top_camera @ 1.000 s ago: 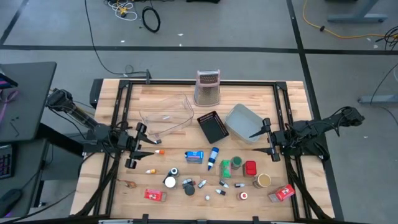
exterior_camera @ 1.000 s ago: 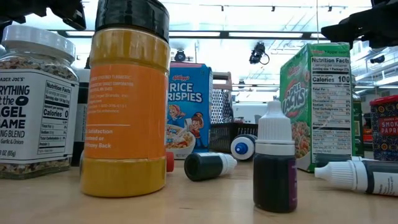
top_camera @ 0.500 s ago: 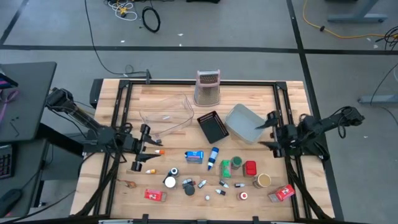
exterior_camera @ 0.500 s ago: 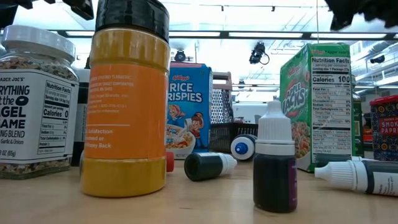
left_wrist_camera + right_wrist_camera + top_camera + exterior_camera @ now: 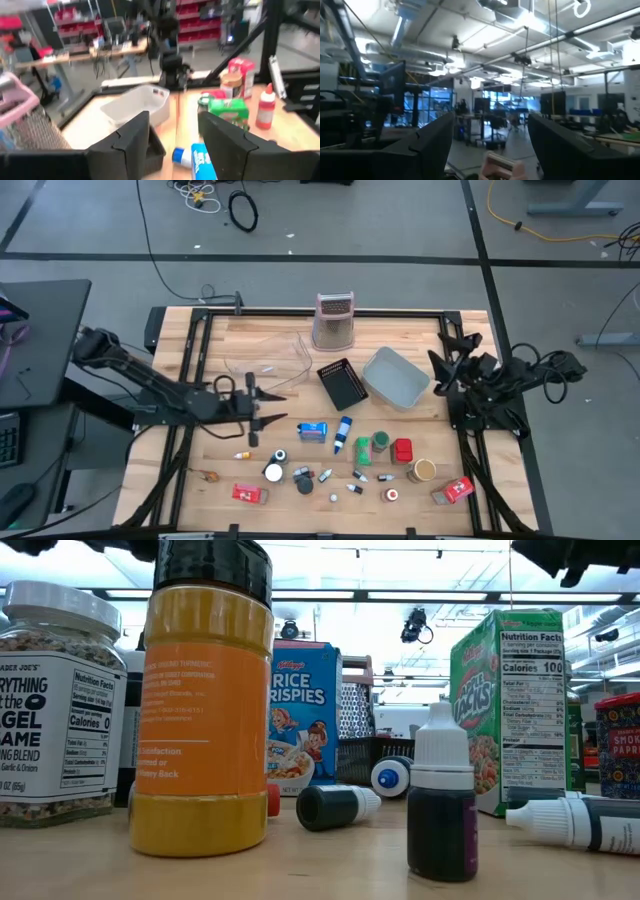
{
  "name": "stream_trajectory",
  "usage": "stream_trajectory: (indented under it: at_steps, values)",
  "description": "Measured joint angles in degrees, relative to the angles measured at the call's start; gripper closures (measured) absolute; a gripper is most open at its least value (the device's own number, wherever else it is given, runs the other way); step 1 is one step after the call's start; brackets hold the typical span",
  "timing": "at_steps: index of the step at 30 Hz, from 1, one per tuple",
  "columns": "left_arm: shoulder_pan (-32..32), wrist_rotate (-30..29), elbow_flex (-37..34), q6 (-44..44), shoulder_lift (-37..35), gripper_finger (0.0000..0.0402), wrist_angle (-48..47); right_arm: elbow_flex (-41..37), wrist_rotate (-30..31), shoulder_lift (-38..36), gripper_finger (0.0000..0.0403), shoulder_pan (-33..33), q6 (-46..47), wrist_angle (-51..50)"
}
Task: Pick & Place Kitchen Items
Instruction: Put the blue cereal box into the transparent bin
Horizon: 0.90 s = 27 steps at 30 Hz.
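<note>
Both pairs of jaws stand open and empty.

From above, the left gripper (image 5: 262,402) hangs over the table's left-middle, just beside the clear tray (image 5: 268,366) and pointing toward the blue packet (image 5: 313,431) and the blue-white bottle (image 5: 343,434). The right gripper (image 5: 442,366) is raised at the table's right edge, near the grey bin (image 5: 395,378). The kitchen items lie scattered across the near half of the table: a green can (image 5: 380,442), a red can (image 5: 402,450), a tan can (image 5: 424,470), red packets (image 5: 250,494) and small vials (image 5: 325,475). The clear tray holds one tiny pale thing; the black mesh basket (image 5: 341,383) and grey bin look empty. The grater-like stand (image 5: 334,321) stands at the far edge.

At table height, an orange jar (image 5: 205,700), a seasoning jar (image 5: 60,705), two cereal boxes (image 5: 300,715) and dropper vials (image 5: 443,795) sit on the wood; neither gripper's fingers show clearly.

The left wrist view shows its open fingers (image 5: 225,137) aimed over the blue-white bottle (image 5: 195,157), with the grey bin (image 5: 137,102) beyond. To pick well, the arm would likely lower squarely over one item, straddling its narrow side, clear of neighbours.

The right wrist view shows spread fingers (image 5: 435,140) against the room, with a pinkish thing low between them.
</note>
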Motion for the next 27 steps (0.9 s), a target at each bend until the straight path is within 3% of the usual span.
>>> stream_trajectory:
  at_steps: [13, 19, 27]
  values:
    - [5.63, 10.35, 8.12, -2.30, 16.66, 0.0125, -3.02, -0.02, -2.89, 0.42, 0.0137, 0.00, -1.05, 0.17]
    - [5.92, 13.31, 9.01, -5.30, 23.36, 0.0120, -3.16, -0.02, -2.87, 0.42, 0.0137, 0.00, -0.99, 0.19]
    - [5.84, 14.95, 9.39, -8.65, 24.48, 0.0123, -3.48, -0.06, -2.87, 0.42, 0.0137, 0.00, 3.51, 0.16]
